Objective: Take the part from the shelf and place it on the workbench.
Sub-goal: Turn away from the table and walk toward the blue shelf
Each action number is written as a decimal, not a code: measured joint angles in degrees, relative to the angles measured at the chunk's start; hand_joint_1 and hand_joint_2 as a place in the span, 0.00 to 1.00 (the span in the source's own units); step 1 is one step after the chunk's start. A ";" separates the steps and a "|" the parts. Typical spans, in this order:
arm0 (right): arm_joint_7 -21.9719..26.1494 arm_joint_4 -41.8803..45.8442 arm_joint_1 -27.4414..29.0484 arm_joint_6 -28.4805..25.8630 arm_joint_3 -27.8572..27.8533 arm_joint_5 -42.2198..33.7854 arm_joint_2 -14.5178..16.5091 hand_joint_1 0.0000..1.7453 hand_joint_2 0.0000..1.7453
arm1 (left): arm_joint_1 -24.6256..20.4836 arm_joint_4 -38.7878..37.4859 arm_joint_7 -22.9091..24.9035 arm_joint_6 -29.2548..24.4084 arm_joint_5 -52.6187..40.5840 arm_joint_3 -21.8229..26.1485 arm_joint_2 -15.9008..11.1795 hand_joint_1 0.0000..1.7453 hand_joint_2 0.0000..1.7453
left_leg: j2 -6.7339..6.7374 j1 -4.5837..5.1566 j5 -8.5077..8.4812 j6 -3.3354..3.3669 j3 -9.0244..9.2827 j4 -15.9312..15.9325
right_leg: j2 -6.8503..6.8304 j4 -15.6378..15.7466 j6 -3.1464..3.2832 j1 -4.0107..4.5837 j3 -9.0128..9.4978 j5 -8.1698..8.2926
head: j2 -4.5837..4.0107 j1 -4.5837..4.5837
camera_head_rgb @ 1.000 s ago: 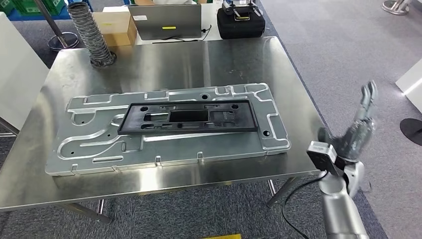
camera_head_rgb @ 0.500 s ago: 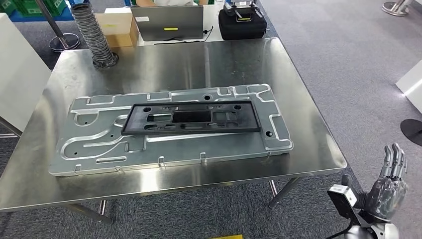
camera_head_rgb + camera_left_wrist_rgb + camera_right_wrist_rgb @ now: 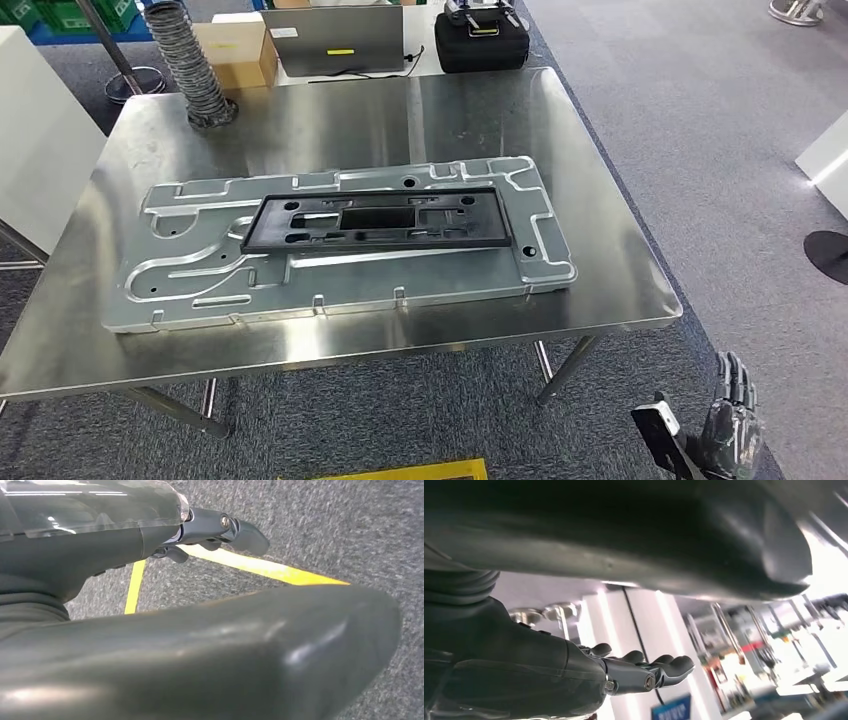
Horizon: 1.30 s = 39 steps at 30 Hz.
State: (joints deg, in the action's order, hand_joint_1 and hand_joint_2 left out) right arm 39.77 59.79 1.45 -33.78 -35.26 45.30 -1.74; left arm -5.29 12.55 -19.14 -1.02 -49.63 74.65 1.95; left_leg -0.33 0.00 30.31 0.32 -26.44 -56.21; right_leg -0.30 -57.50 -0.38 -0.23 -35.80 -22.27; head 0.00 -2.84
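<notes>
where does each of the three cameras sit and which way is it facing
Head view: high on the body, looking down at the steel workbench bearing the black plastic part; right hand low.
Left wrist view: behind the left hand, facing grey carpet.
Right wrist view: behind the right hand, facing upward.
Shared: the right hand.

We see a black part [image 3: 378, 222] on a silver plate [image 3: 200, 285], a shiny steel-grey bench [image 3: 600, 270], grey carpet [image 3: 700, 120] and a yellow floor line [image 3: 260, 567].

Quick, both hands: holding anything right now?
Left hand: holds nothing, open.
Right hand: open, empty.
</notes>
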 joint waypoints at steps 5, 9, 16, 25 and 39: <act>-0.27 -13.76 -1.55 1.90 -4.59 -2.13 -0.33 0.00 0.00 | 0.07 0.00 -0.08 0.39 -0.29 0.02 0.62 0.00 0.00 | 0.34 -0.17 -2.58 1.80 -1.79 0.31 | 0.21 -3.59 -1.71 -0.42 -1.67 -3.51 | 0.00 0.02; -2.57 -26.07 -1.99 1.94 -9.35 -3.34 -0.72 0.00 0.00 | 0.39 0.00 -0.37 0.90 -1.07 0.02 1.11 0.00 0.00 | 0.45 -0.06 -4.55 2.01 -4.66 -0.01 | 0.22 -16.33 -2.44 -0.69 -4.43 -11.38 | 0.00 0.02; -13.67 -38.57 -2.52 0.43 -13.70 -1.57 -0.59 0.00 0.00 | 0.55 0.00 -0.13 0.93 -2.10 -0.07 2.16 0.00 0.00 | 0.70 0.03 -6.84 0.31 -7.54 -1.12 | 0.32 1.46 -0.65 0.10 8.90 -7.53 | 0.00 -0.01; -23.06 -43.93 -3.01 1.10 -14.72 1.17 -0.03 0.00 0.00 | 0.70 0.00 0.18 1.04 -2.60 -0.13 2.36 0.00 0.00 | 0.55 -0.32 4.16 -1.60 -10.54 -17.60 | -0.11 1.63 1.62 0.16 2.93 -2.19 | 0.00 -0.03; -38.01 -46.91 -3.54 18.09 -16.58 -1.27 2.62 0.00 0.00 | 0.25 -0.07 2.21 2.42 -8.03 -3.12 4.30 0.00 0.00 | 1.12 -0.08 -3.94 2.02 -2.12 1.51 | 0.22 -14.54 -2.08 -0.47 -3.92 -11.08 | 0.00 -0.01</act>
State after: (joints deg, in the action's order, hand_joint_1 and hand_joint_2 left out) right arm 1.76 12.88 -2.08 -15.69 -51.84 44.03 0.89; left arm -5.04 12.48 -16.93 1.40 -57.66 71.53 6.25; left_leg 0.79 -0.09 26.38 2.34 -28.57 -54.70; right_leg -0.08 -72.04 -2.45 -0.69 -39.72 -33.34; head 0.00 -2.84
